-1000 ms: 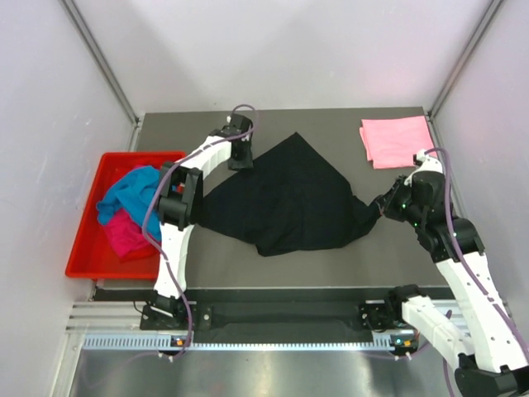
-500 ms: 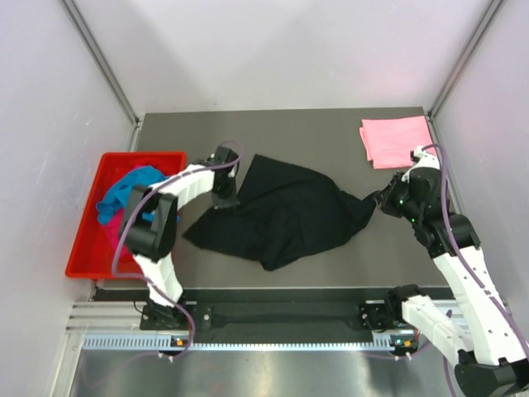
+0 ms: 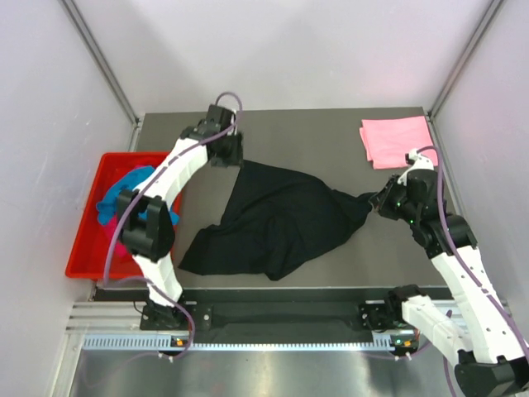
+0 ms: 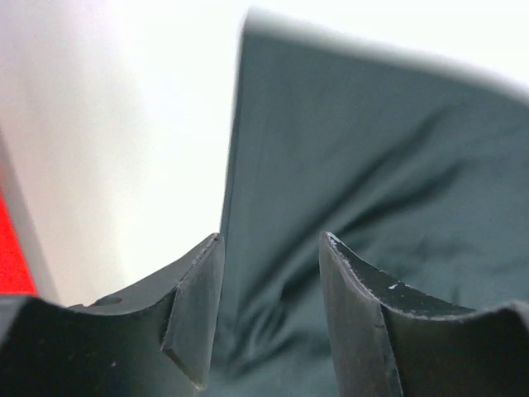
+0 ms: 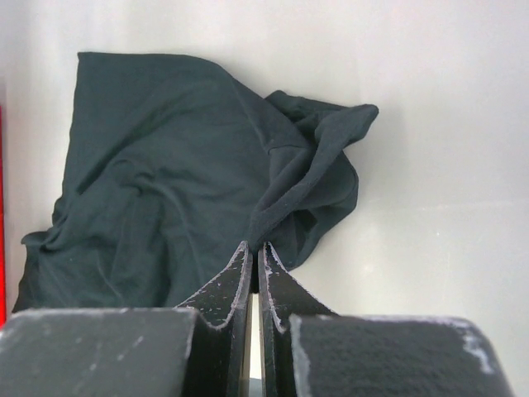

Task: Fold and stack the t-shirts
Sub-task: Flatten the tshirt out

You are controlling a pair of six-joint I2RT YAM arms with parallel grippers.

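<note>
At the left edge of the picture the red tray (image 3: 80, 248) holds the turquoise t-shirt (image 3: 114, 197) and the magenta t-shirt (image 3: 124, 241), both in a loose heap and not yet dealt with.

Just right of that, toward the upper middle, the left gripper (image 3: 228, 155) hangs by the far left corner of the black t-shirt (image 3: 281, 222). Its wrist view shows the fingers spread with only air between them and the dark cloth lying below, so it holds nothing. A second ago it was lower, down at the cloth. Half a second ago it had swung toward the near side with the cloth, and now it is up and has let go.

The black t-shirt is worse off for it. A second ago it lay spread as a broad diamond in the middle of the table (image 3: 331, 124). Now it is rumpled and sagging, with a tail trailing toward the lower left.

At right of centre the right gripper (image 3: 376, 201) stays pinched tight on the bunched right end of the black t-shirt.

In the upper right corner the pink t-shirt (image 3: 395, 141) lies folded flat.

I'd judge the folding has slipped back a step. The left gripper needs a fresh hold on an edge, and the cloth must be stretched flat again before any fold.
</note>
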